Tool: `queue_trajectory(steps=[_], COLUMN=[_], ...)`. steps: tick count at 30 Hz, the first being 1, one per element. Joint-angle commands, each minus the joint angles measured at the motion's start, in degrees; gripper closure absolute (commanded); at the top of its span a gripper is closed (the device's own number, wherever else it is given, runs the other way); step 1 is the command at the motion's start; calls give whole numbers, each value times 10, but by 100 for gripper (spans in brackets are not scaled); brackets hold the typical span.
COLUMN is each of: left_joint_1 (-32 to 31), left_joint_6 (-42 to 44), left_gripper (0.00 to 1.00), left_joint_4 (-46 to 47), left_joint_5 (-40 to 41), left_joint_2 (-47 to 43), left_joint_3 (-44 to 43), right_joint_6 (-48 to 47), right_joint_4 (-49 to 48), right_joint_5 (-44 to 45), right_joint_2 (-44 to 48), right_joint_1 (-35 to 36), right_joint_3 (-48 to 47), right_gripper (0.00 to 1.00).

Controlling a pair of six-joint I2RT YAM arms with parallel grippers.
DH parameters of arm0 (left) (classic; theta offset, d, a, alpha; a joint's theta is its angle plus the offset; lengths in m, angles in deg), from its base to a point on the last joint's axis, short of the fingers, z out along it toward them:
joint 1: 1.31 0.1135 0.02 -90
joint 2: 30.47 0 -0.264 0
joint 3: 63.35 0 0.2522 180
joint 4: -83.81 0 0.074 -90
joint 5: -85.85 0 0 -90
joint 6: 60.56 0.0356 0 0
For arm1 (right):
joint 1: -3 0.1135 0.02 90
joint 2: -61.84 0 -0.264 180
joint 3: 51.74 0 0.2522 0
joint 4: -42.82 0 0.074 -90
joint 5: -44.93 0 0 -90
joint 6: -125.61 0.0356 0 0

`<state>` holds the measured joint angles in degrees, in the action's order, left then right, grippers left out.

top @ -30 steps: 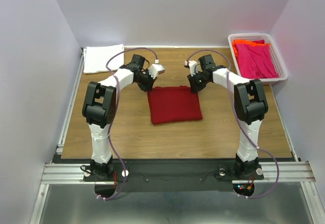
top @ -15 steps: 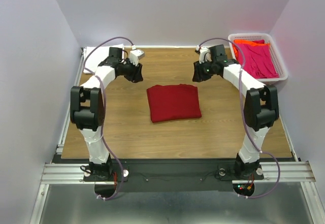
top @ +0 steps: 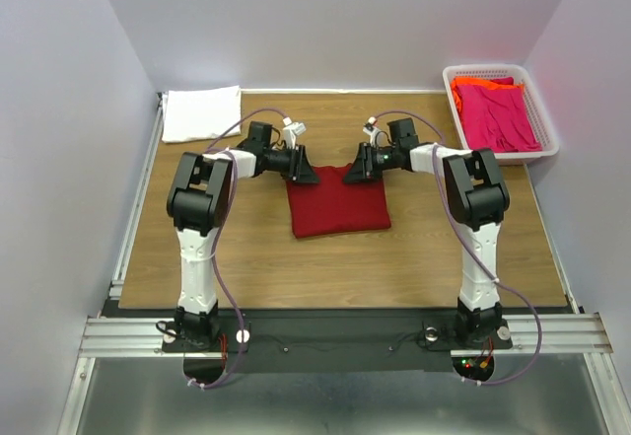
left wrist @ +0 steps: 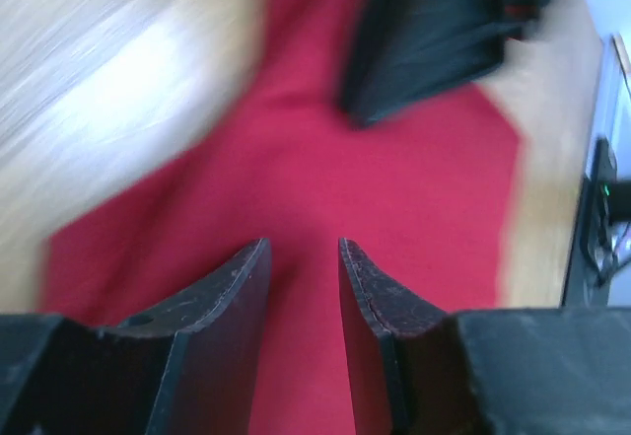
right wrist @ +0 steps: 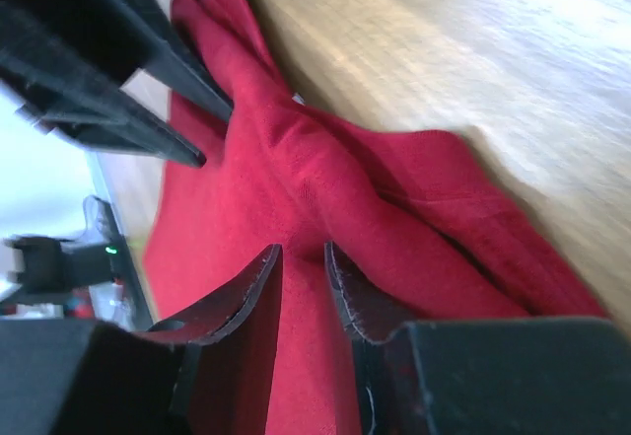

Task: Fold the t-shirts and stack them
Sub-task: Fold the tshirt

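- Two arms crouch low at the far edge of the dark red t-shirt, which lies folded mid-table. The left gripper and right gripper face each other, near together across that edge. A white t-shirt sits folded in the far left corner. The pink t-shirt and orange t-shirt wait in the basket at far right.
- Left wrist view, blurred: the left gripper hangs right over the red cloth, jaws a narrow slot apart, nothing between them that I can see. The other arm's black bulk looms just ahead.
- Right wrist view: the right gripper is narrowly parted too, tips at a raised ridge of red cloth, not clamped on it. The far edge is rumpled here, layers bunched.
- Worry one: nip only the top layer and a lift peels the fold open.
- Worry two: the two sets of fingers are near each other, so a push inward could knock them together.
- Worry three: tugging that rumpled edge unevenly could leave a lopsided bundle, poor for stacking.
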<state>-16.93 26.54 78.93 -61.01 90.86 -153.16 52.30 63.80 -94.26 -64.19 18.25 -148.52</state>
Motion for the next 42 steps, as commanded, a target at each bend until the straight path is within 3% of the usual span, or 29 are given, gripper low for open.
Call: queue_trajectory(steps=[1,5,8,11,14,18,23,29,32,37,42], left_joint_1=[36,65,67,51,20,-18,-17,41,53,32,-27], left_joint_6=[-41,-6,14,39,40,12,-40,-14,19,56,26], left_gripper=[57,58,57,55,55,56,59,60,60,59,59], left_joint_4=[-5,-83,-88,-86,-81,-39,-20,-54,-88,-102,-78], left_joint_5=[5,0,-34,-43,-46,-33,-19,13,-12,-51,-76], left_joint_2=[69,110,38,-64,-136,-147,-71,-19,-53,-191,-227], left_joint_3=[-83,-165,-139,-57,4,73,98,107,114,146,185], right_joint_6=[20,27,57,82,107,99,72,-11,-37,2,11], right_joint_4=[-66,-66,-67,-67,-67,-67,-67,1,41,39,23], right_joint_5=[16,10,-7,-31,-58,-67,-57,-8,-21,-82,-73], right_joint_2=[-24,-12,42,115,160,170,108,76,107,210,207], right_joint_1=[-27,-33,-33,-30,-15,28,29,-28,-31,11,48], right_joint_3=[-19,-54,-58,-16,55,142,183,156,139,161,183], right_gripper=[70,67,57,52,52,52,53,57,57,57,59])
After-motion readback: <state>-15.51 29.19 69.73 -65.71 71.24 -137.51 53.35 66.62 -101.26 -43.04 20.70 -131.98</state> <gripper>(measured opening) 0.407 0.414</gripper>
